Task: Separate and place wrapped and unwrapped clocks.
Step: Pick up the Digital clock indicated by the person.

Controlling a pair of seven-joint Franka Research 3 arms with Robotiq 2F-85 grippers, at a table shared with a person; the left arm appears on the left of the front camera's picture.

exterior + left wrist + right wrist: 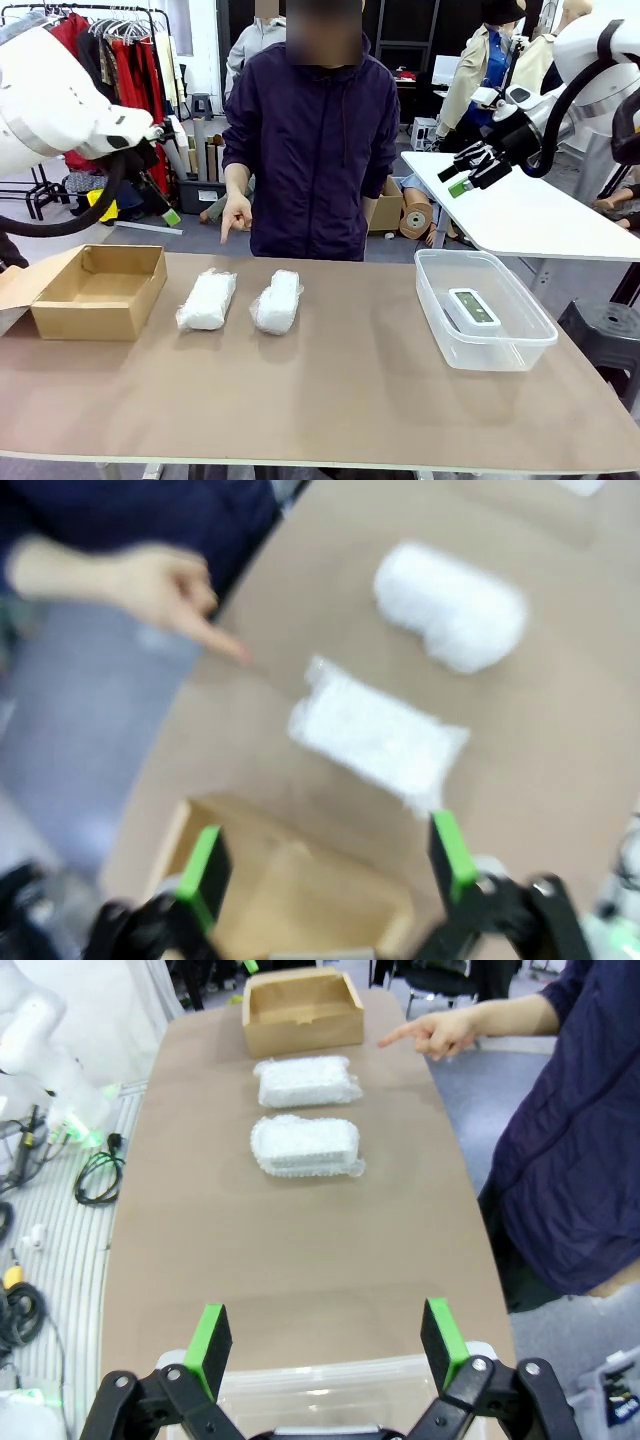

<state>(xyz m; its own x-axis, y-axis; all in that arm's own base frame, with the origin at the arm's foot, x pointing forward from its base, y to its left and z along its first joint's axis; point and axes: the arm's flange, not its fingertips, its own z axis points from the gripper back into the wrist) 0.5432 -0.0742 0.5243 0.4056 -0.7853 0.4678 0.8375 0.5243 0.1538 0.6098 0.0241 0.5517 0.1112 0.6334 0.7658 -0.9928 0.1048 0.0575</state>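
Bare clock (473, 307) in tub (432, 300), done; two wrapped clocks (208, 300) (278, 301) on table (330, 400) near box (100, 300), pending; left gripper (325, 855) and right gripper (325, 1335) spread wide, empty; person's hand (235, 215) pointing, holding nothing

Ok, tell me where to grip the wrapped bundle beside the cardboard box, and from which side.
Probably take the wrapped bundle at mid-length from straight above, fingers across its narrow width. It lies flat on the table, oblong, with both long sides free; the cardboard box stands apart from it.
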